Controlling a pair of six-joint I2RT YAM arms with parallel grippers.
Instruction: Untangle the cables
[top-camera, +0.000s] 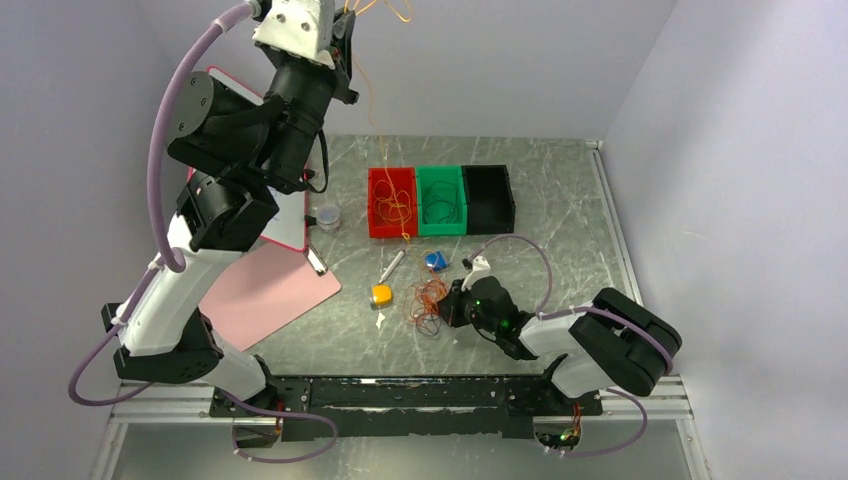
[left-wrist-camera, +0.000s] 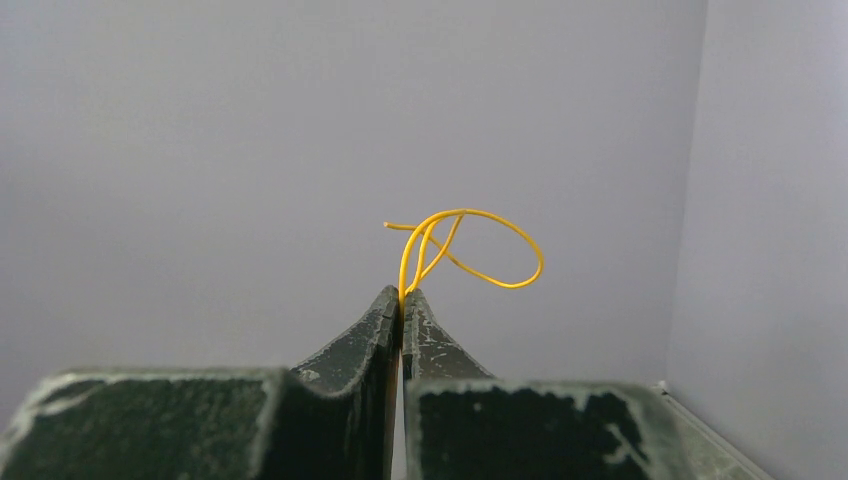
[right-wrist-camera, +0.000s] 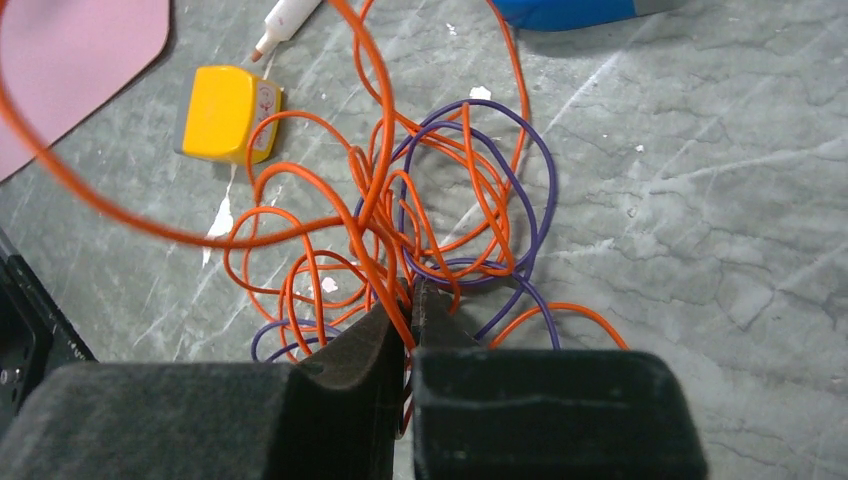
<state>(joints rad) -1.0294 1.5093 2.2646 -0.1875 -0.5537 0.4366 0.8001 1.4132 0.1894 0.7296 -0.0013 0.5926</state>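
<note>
My left gripper (left-wrist-camera: 402, 293) is raised high at the back left and is shut on a yellow cable (left-wrist-camera: 470, 250), whose loop sticks out past the tips. In the top view the left gripper (top-camera: 345, 20) holds this yellow cable (top-camera: 374, 110) hanging down into the red bin (top-camera: 378, 205). My right gripper (right-wrist-camera: 408, 292) is low on the table and shut on the orange cable (right-wrist-camera: 380, 170), which lies tangled with a purple cable (right-wrist-camera: 535, 190). The tangle (top-camera: 428, 303) lies just left of the right gripper (top-camera: 450, 303).
A green bin (top-camera: 441, 180) with dark wire and a black bin (top-camera: 489, 200) stand right of the red one. A yellow block (right-wrist-camera: 222, 112), a white marker (right-wrist-camera: 290, 20) and a blue object (right-wrist-camera: 570, 10) lie near the tangle. A pink board (top-camera: 265, 290) lies left.
</note>
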